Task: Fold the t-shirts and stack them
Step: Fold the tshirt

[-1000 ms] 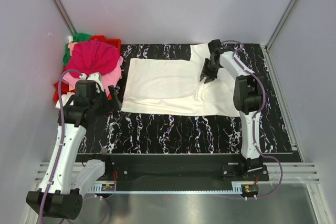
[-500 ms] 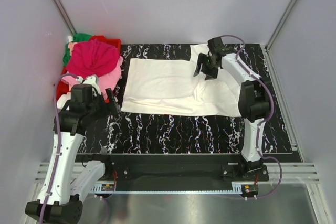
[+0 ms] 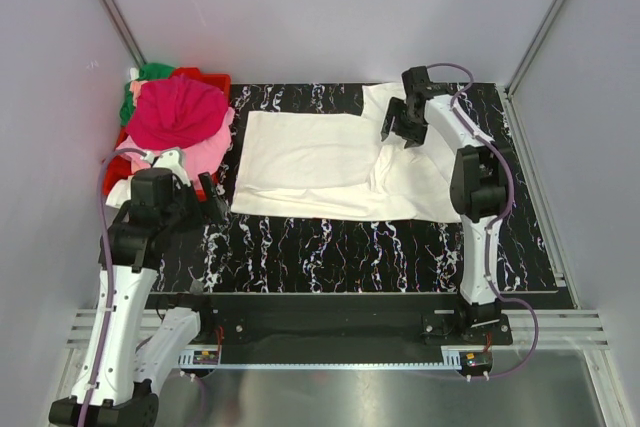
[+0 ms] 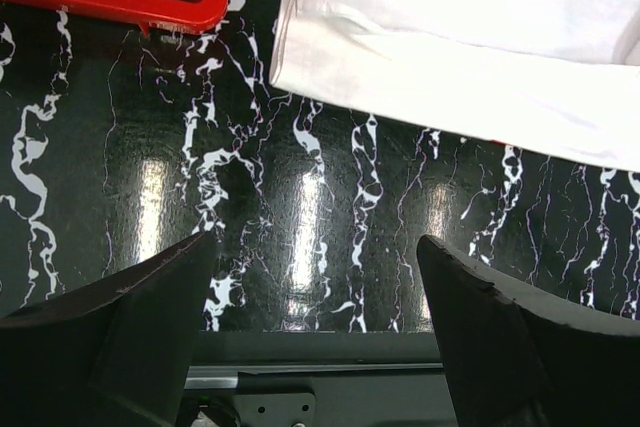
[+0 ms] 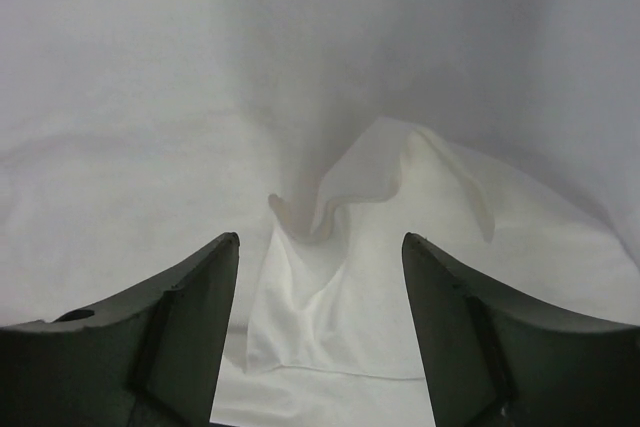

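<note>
Big black marbled surface fills the middle of the overhead view, and spread across its centre and upper right is the large white t-shirt, flat on its left part, rumpled toward the right. Over in the upper left sits the red bin, and it is heaped: a magenta shirt bundled on top, a pink one spilling over the side nearest the white shirt, a bit of green poking out at the far corner. The bin's rim lies just beside the white shirt's lower left corner, apart from it. Right hand hovers over the rumpled upper right part of the white shirt, fingers spread, nothing gripped, a small raised peak of cloth below the gap. Left hand at the left, over bare surface near that shirt corner, fingers wide and released too.
</note>
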Tool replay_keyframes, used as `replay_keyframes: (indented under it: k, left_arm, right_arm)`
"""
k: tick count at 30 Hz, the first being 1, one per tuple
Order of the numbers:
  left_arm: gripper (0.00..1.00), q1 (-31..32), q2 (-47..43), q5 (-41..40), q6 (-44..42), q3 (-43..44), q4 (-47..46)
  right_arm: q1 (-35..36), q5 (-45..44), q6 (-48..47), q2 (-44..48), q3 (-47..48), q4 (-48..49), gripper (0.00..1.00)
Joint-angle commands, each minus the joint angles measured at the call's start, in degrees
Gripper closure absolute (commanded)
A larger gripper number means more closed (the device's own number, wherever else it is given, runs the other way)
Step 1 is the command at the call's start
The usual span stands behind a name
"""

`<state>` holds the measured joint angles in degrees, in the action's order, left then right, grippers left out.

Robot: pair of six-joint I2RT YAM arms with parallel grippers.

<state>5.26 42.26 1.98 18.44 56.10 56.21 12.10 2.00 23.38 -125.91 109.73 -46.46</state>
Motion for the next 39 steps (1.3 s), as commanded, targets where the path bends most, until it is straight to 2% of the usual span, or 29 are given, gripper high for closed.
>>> replay_keyframes:
  k: [1, 7, 11, 12, 14, 15, 16, 22, 28, 29, 30, 31, 32, 35, 39]
  left_arm:
    - [0.12, -0.2, -1.1, -0.1, -0.2, 0.2, -2.6]
    - [0.12, -0.1, -1.5, -0.2, -0.2, 0.2, -2.5]
    - [0.12, -0.1, -1.6, -0.1, -0.1, 0.2, -2.6]
    - [0.12, -0.1, -1.6, -0.1, -0.1, 0.2, -2.6]
    - [0.12, -0.1, -1.6, -0.2, -0.1, 0.2, -2.6]
    - [0.12, -0.1, -1.6, -0.2, -0.1, 0.2, -2.6]
    - [0.12, -0.1, -1.7, -0.4, -0.1, 0.2, -2.5]
    - [0.12, -0.1, -1.7, -0.4, 0.0, 0.2, -2.6]
    - [0.12, -0.2, -1.8, -0.6, 0.1, 0.2, -2.6]
    - [0.12, -0.1, -1.8, -0.7, 0.1, 0.2, -2.5]
    - [0.12, -0.1, -1.7, -0.7, 0.1, 0.2, -2.5]
    - [0.12, -0.1, -1.7, -0.7, 0.2, 0.2, -2.5]
    - [0.12, -0.2, -1.8, -0.8, 0.2, 0.2, -2.4]
    - [0.12, -0.1, -1.9, -0.8, 0.2, 0.2, -2.4]
    - [0.12, -0.2, -1.9, -1.0, 0.3, 0.2, -2.4]
  right_arm:
    - [0.5, -1.7, 0.4, -4.2, 8.5, -4.3, 0.26]
    - [2.1, -3.3, -0.5, -8.9, 14.5, -7.0, 0.3]
    - [2.5, -3.1, -0.8, -9.3, 12.9, -6.4, 0.51]
    - [2.6, -2.9, -0.9, -8.7, 12.3, -5.6, 0.65]
    - [2.5, -2.9, -1.1, -8.0, 10.5, -4.5, 0.8]
    - [2.6, -2.8, -1.1, -7.2, 9.9, -4.2, 0.96]
    - [2.6, -2.5, -1.3, -6.6, 8.8, -3.6, 1.0]
    - [2.7, 1.8, -1.4, -2.6, 4.8, 3.9, 1.0]
    - [3.6, 2.7, -0.9, -6.8, 9.2, 5.6, 1.0]
    - [3.7, 3.1, -1.1, -7.6, 10.0, 5.8, 0.95]
    - [3.9, 2.9, -1.1, -9.2, 10.8, 5.9, 0.78]
    - [4.1, 3.3, -1.3, -10.0, 12.3, 5.7, 0.6]
    - [4.0, 4.5, -1.6, -10.6, 13.0, 5.6, 0.32]
    - [4.2, 3.5, -3.3, -11.5, 14.9, 4.7, 0.18]
    - [3.8, -4.3, -4.8, -4.1, 6.8, 6.6, 0.12]
